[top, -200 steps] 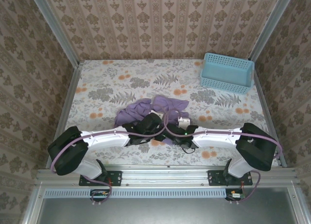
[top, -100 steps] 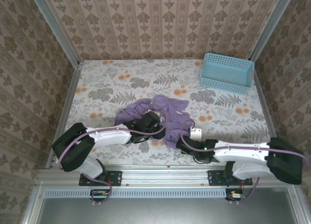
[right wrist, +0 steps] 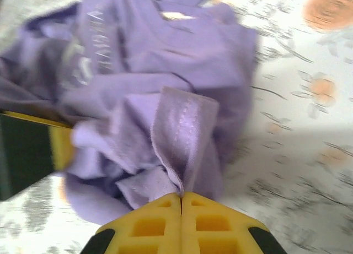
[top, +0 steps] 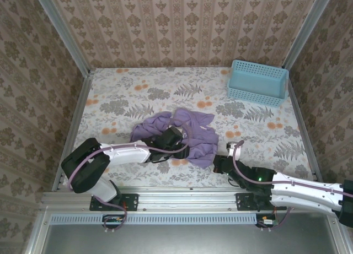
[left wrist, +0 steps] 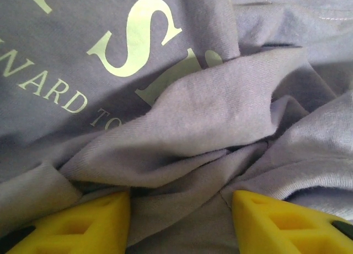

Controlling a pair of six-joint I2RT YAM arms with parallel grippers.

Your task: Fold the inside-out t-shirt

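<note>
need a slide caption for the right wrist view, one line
Right gripper shut on a raised fold of the crumpled inside-out t-shirt, lavender cloth bunched on the floral table.

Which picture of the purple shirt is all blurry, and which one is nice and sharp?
Right wrist view: the t-shirt and the flowered table look smeared, the table glaringly bright; left wrist view: the white lettering is crisp; top external view: evenly lit and sharp.
</note>
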